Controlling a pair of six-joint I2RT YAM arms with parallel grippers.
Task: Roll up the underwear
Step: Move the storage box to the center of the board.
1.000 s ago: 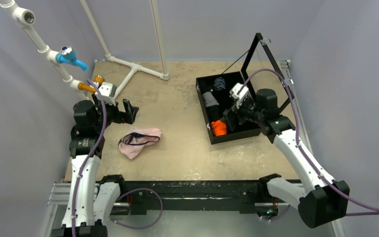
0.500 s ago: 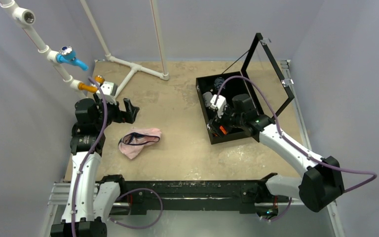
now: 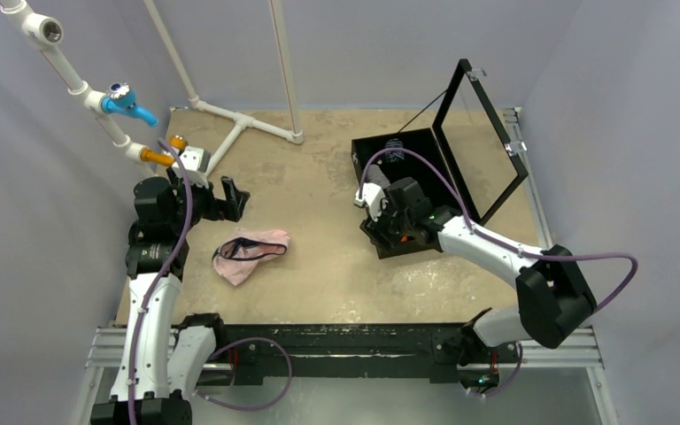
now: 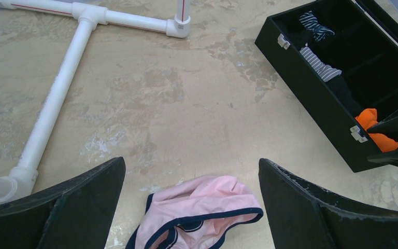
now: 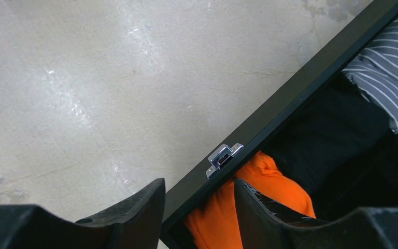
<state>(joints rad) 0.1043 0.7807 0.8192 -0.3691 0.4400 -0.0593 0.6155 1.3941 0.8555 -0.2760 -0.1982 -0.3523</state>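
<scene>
Lying on the desk (image 4: 197, 98) just below the wide-open left gripper (image 4: 190, 171), the underwear (image 4: 202, 220) was stretched along its jaw line; the right gripper (image 5: 197, 196), slightly parted, was held well apart, at the box (image 5: 290, 98).

No text, label, brand or number can be read anywhere.

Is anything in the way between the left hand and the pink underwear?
No, nothing I can see. The left hand is open just beyond the underwear, with only tabletop between them. The white pipe frame and the black box sit off to the sides.
</scene>
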